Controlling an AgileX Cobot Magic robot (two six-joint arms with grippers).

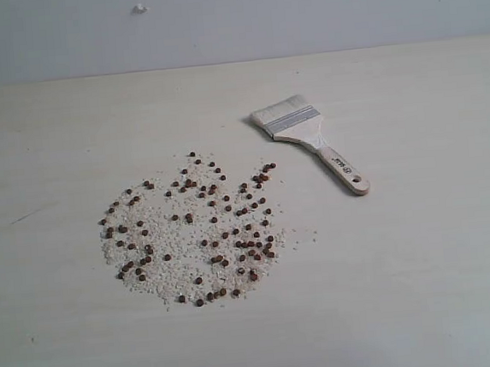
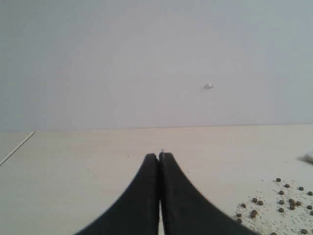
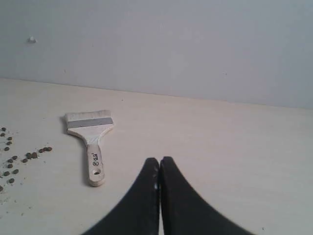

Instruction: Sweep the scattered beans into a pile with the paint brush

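Reddish-brown beans lie scattered over a wide round patch of pale crumbs in the middle of the table; no heap has formed. Some of the beans show in the left wrist view, and a few beans in the right wrist view. The paint brush lies flat to the right of the patch, bristles toward the wall, holed handle toward the front right. It also lies in the right wrist view as the paint brush. My left gripper is shut and holds nothing. My right gripper is shut, empty, well above the table. Neither gripper appears in the exterior view.
The pale wooden table runs back to a grey wall with a small white mark. A seam or table edge shows in the left wrist view.
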